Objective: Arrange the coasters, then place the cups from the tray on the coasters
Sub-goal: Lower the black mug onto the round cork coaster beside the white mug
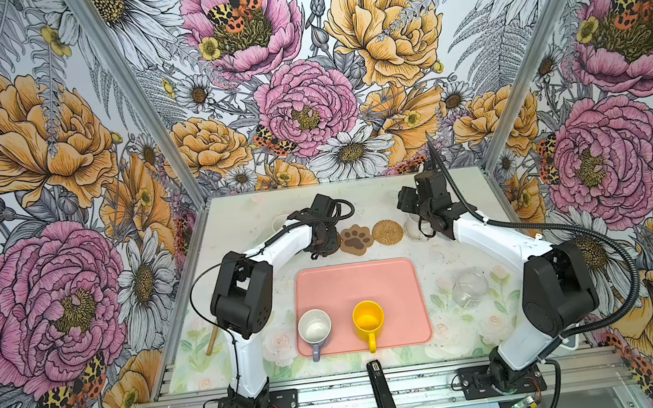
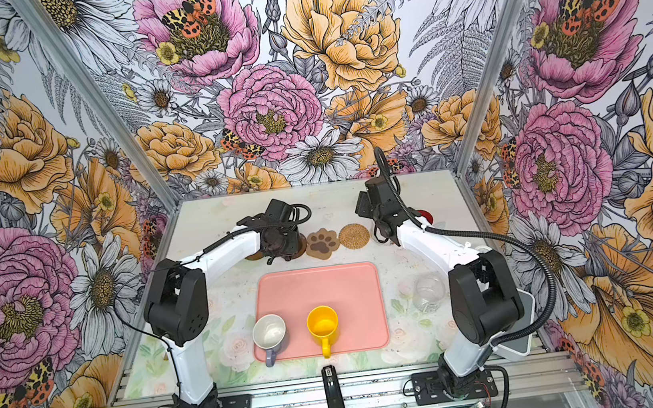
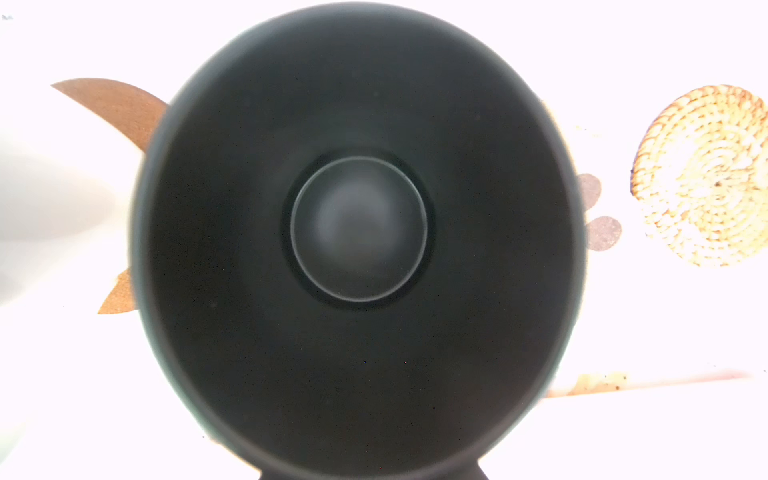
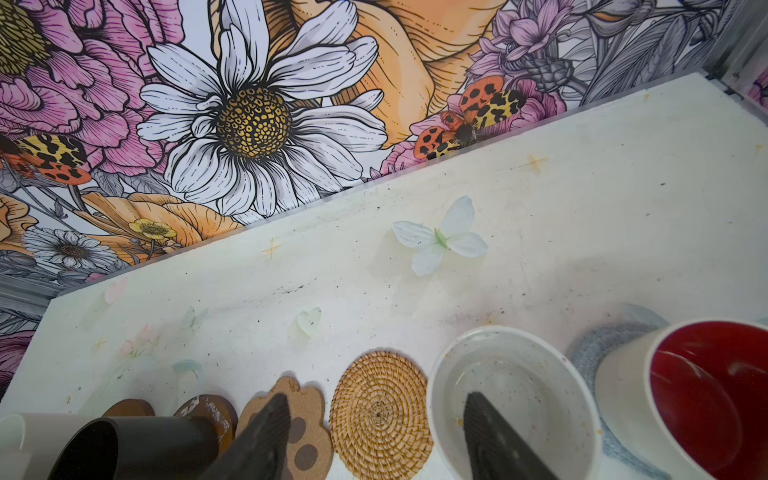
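Where the row of mats begins at the far left of the bench (image 1: 243, 218), a plain white handled mug (image 4: 16, 440) stands on a glossy brown disc coaster (image 4: 129, 408), mostly hidden behind the left arm in both top views. Just to its right the left claw (image 1: 320, 241) hangs straight over a black handled mug (image 3: 357, 228) that sits on a second glossy brown disc (image 4: 208, 409). The left wrist view looks down into the mug's mouth and shows no fingers, so I cannot tell whether this claw is parted or pinching the rim.

Next in the row lie a tan paw-shaped cork coaster (image 1: 356, 240) and a golden woven round coaster (image 1: 387, 231), both bare. The right claw (image 4: 377, 398) stands wide apart and grips nothing. In the right wrist view one finger (image 4: 266, 432) shows over the paw mat and the other over a speckled white mug (image 4: 515, 399), with the golden round and the mug's near wall between them. That mug rests on a whitish woven round (image 1: 410, 236). Right of it a white mug with a red inside (image 4: 698, 395) stands on a pale blue woven round (image 4: 590, 349).

Nearer the arm bases, the salmon-pink rectangular tray (image 1: 358, 281) carries a lavender mug with a white inside (image 1: 314, 327) at its near left corner and a yellow mug (image 1: 368, 319) beside it, both well apart from the claws. A clear glass jar (image 1: 470, 287) stands right of the tray.
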